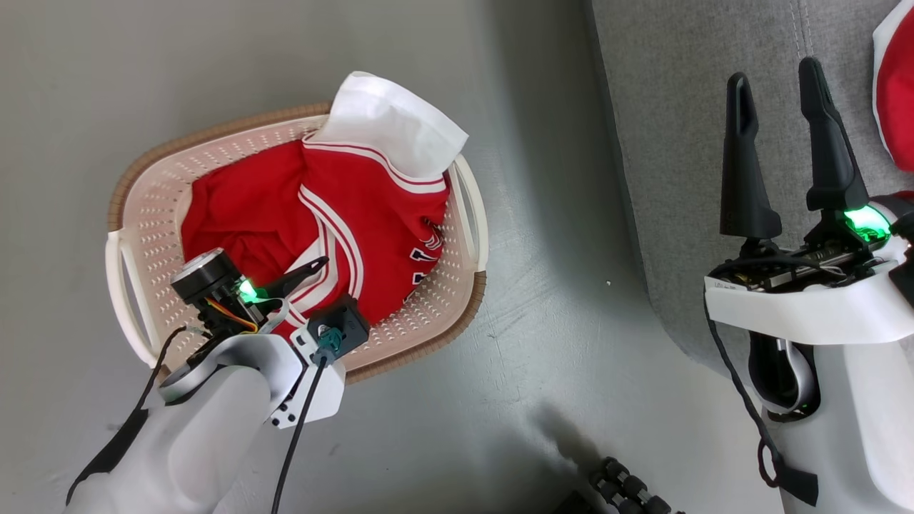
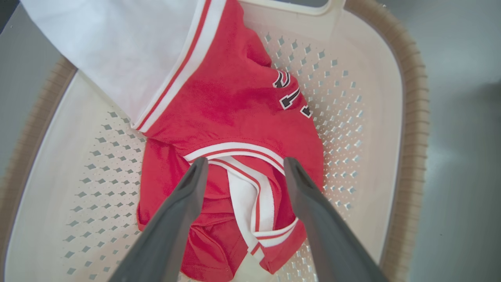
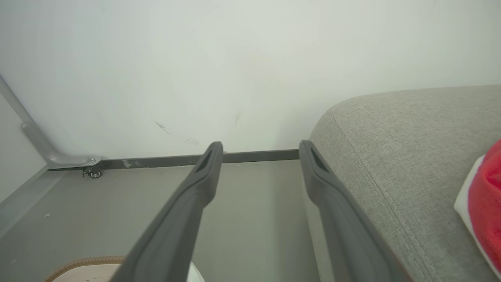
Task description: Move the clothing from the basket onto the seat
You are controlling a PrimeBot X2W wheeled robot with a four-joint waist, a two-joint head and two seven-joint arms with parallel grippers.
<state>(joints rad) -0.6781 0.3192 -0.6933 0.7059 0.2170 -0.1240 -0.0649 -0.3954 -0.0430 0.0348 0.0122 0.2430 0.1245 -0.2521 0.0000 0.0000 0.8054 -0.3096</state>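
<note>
Striped red jersey (image 1: 357, 235) is in the basket (image 1: 153, 235), bunched on the bottom. Its white panel is draped over the rim on the side away from the robot. I can't tell if the plain red fold at its left is the same jersey.

A second red garment (image 1: 896, 86) with white trim lies on the sofa (image 1: 678, 143), past the seam and well in from the sofa's floor-side edge.

My read is half done: one piece delivered, one left to lift and carry over.

The basket stands on the floor (image 1: 557, 285), near the sofa's edge but not touching it.

Left claw (image 2: 246, 161) is down inside the basket, fingers wide apart and straddling the jersey's striped white trim. It grips nothing. I can't tell whether the tips touch the cloth.

Right claw (image 1: 774, 71) is empty too, fingers spread, hanging over the sofa's floor-side edge. It is near the red garment but apart from it.

Left to do: close on the trim fold, lift it clear of the rim without dragging the basket, and drop it on the sofa.
</note>
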